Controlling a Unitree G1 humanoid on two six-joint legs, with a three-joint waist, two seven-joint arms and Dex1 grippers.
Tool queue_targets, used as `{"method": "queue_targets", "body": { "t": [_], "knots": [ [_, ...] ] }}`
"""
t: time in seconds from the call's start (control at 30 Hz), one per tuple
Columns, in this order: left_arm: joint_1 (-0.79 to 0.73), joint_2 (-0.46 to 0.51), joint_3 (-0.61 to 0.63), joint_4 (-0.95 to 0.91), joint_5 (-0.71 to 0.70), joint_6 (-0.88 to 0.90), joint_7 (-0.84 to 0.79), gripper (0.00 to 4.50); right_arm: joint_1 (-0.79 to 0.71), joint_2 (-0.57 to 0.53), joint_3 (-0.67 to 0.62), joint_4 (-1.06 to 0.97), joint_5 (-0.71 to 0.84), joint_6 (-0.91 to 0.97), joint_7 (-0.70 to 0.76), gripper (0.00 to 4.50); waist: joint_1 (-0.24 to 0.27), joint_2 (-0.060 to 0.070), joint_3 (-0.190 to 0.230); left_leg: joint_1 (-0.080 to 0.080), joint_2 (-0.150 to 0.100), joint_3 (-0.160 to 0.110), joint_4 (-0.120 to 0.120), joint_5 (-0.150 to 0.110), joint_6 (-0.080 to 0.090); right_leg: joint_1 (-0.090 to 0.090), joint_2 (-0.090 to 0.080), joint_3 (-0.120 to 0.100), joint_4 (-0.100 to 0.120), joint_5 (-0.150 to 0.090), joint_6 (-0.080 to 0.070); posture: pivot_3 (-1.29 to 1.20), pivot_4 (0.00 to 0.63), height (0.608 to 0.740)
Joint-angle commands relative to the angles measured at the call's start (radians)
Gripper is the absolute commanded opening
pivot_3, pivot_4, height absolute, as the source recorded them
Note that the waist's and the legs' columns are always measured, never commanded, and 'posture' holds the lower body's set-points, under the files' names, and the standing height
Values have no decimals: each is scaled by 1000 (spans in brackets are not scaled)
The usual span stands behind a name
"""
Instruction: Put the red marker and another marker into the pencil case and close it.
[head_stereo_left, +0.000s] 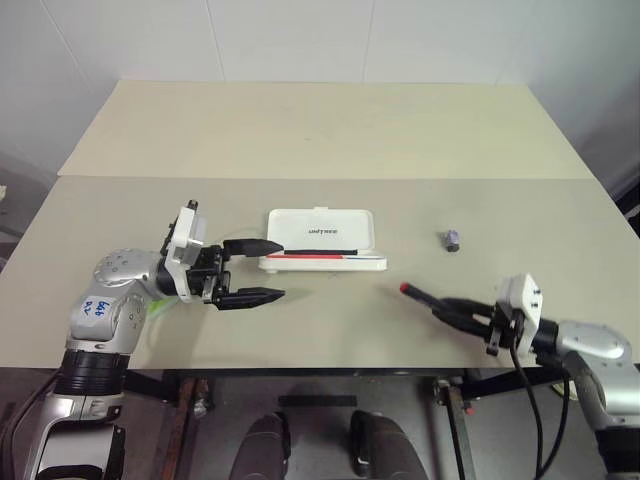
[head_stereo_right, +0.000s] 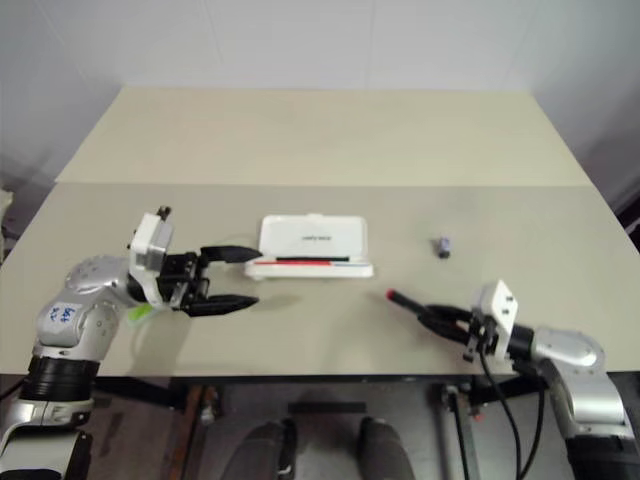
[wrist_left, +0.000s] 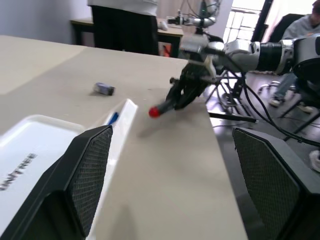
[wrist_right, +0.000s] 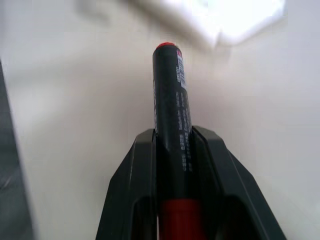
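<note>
The right gripper (head_stereo_left: 455, 308) reaches in from the right near edge of the beige surface (head_stereo_left: 320, 130), its forearm lying low and roughly level, pointing forward and to the left toward the middle. Its jaws are closed tight on the red marker (head_stereo_left: 425, 299), a slim black-barrelled marker with red ends; in the right wrist view the barrel (wrist_right: 170, 100) runs straight out between the two black fingers (wrist_right: 130, 190), with one red end beyond the tips and the other red end back in the grip. The marker's free tip hangs just above the surface, near the right near corner of the pencil case but apart from it.

The left gripper (head_stereo_left: 262, 270) comes in from the left with its wrist bent, so that it points level and to the right. Its jaws stand wide and hold nothing. The farther finger's tip lies at the case's left end; whether it touches cannot be told.

The pencil case (head_stereo_left: 322, 238), a flat white hard plastic box with rounded corners and small black lettering, lies open at mid-surface, with red and blue stripes along its near part.

A small grey object (head_stereo_left: 453, 240) sits to the right of the case, well apart.
</note>
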Motion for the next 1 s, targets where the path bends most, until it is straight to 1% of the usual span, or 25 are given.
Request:
{"method": "queue_targets", "body": {
  "t": [0.03,0.17,0.27,0.4,0.53,0.6,0.77,0.83,1.0],
  "knots": [
    [-7,13,39,9,13,-36,9,4017,-91,-21,-15,-64,52,50,-5,657,0,0,0,0,0,0,0,0,0,0,0,0,0,0,0,0,150,740],
    [0,8,56,28,25,-64,24,4017,-270,12,59,-58,51,91,17,657,0,0,0,0,0,0,-1,0,0,-1,-1,0,0,1,1,0,150,740],
    [7,1,62,31,30,-75,36,4017,-363,57,121,-15,34,95,32,657,-1,0,0,-1,0,0,-1,0,0,-3,-1,0,0,1,2,0,150,740],
    [18,-5,70,29,32,-87,56,4017,-488,152,213,137,-29,29,72,657,-3,0,0,-2,-1,1,-2,-1,-1,-5,-1,0,3,5,10,0,150,740],
    [26,-10,74,23,33,-92,73,4017,-562,222,263,288,-85,-53,108,657,-1,0,0,-5,-3,4,-2,-1,-1,-11,0,0,8,5,9,0,150,740],
    [28,-11,74,20,33,-94,80,4017,-590,250,274,351,-104,-86,119,657,-3,0,0,-4,-3,6,-1,-1,-1,-12,0,0,10,5,9,0,150,740],
    [61,-17,85,-21,29,-93,117,4017,-709,369,305,604,-183,-222,125,657,-17,0,0,-3,-3,7,0,0,-2,-12,1,2,14,5,9,0,150,740],
    [68,-18,89,-33,27,-91,129,4017,-743,399,303,673,-200,-261,126,657,-27,0,0,-2,-2,7,0,0,-2,-13,1,2,16,5,9,0,150,740],
    [83,-19,93,-57,24,-87,152,4017,-789,452,300,781,-232,-328,126,657,-29,0,0,-2,-2,8,0,0,-3,-14,1,3,18,4,8,0,150,740]
  ]
}}
